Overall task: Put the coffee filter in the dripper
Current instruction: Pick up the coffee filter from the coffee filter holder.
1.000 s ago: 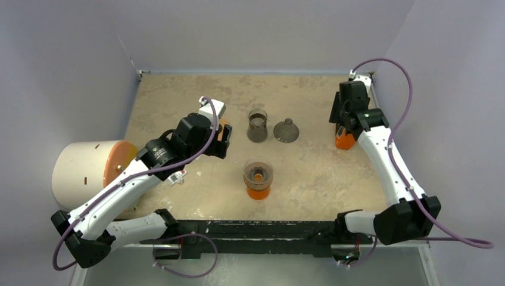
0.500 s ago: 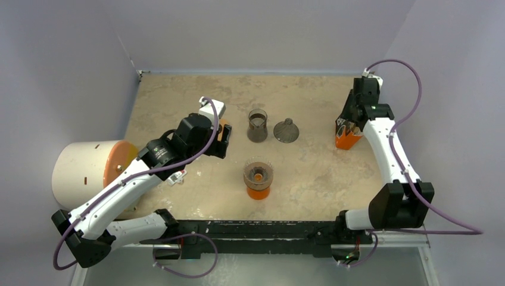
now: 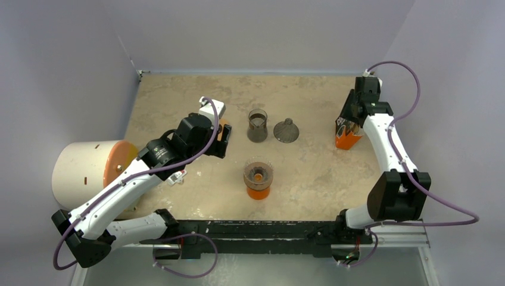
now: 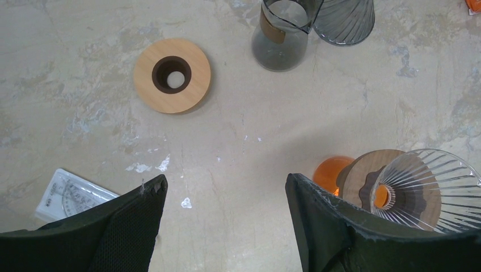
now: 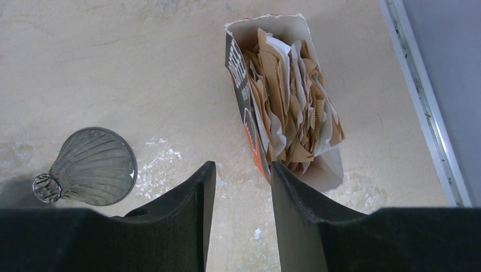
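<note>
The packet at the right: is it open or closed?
Open. In the right wrist view the packet has its top torn open, with tan filters showing inside.

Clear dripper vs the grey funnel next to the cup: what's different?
The clear dripper sits mouth up on the orange vessel; the grey funnel stands mouth down on the table. The clear dripper wears a wooden collar; the grey funnel has none. Both are ribbed cones.

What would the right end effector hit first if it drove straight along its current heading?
Most likely the black-and-orange packet: its side wall sits dead ahead of the right end effector, with the coffee filters just right of it. Depth is unclear, so I can't tell whether it meets the wall or the rim first.
</note>
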Controlling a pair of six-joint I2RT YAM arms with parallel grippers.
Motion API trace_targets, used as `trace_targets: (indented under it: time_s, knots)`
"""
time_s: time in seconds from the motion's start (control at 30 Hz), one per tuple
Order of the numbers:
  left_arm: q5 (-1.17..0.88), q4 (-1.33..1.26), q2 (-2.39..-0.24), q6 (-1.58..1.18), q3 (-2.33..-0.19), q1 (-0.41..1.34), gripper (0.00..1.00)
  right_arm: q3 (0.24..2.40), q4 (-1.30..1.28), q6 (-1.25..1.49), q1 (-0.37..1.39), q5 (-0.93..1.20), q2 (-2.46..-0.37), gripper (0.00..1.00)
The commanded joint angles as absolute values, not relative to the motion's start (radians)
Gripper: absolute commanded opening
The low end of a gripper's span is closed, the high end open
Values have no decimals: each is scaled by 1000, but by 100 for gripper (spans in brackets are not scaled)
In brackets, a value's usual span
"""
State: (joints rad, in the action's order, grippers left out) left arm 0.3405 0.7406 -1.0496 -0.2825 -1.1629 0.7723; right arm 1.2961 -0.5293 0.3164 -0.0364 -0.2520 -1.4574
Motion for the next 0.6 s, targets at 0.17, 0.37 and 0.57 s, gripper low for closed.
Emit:
trace_targets:
  time_s: [0.17,0.37,0.57]
  knots:
    - [359,709,-1051,-264,-1158,765,75,1335,-499,331,-44,-226,-1464,43]
    - [358,709,-1051,-263,-1158,765,75,1338,-498,331,-44,-224,-1469,43]
    - [359,708,-1051,-263,-1157,765,75,1339,-495,331,-44,-247,-1482,43]
